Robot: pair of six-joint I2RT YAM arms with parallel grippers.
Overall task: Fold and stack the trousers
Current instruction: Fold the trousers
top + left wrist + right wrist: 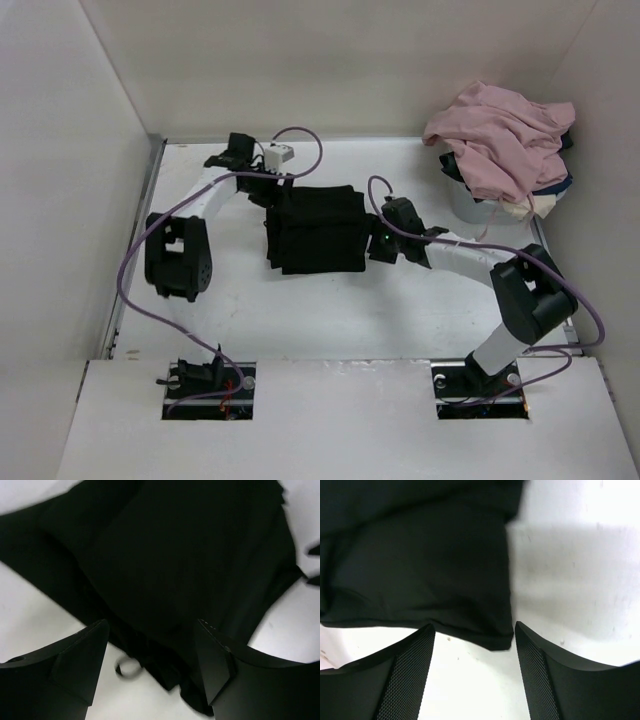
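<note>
trousers: cropped at top edge | white container: mostly under pink garment

trousers: we see plain black
worktop: white
garment: we see dusty pink
cables: purple
right fingers: black, finely dotted

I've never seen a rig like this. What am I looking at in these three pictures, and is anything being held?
Two robot arms are bolted side by side. The overhead picture shows both: the left arm and the right arm reach to opposite sides of the folded black trousers on the white table. The other two pictures come from a camera on each wrist. They show the left gripper and right gripper both open at the cloth, holding nothing. A pink garment is heaped at the far right.
</note>
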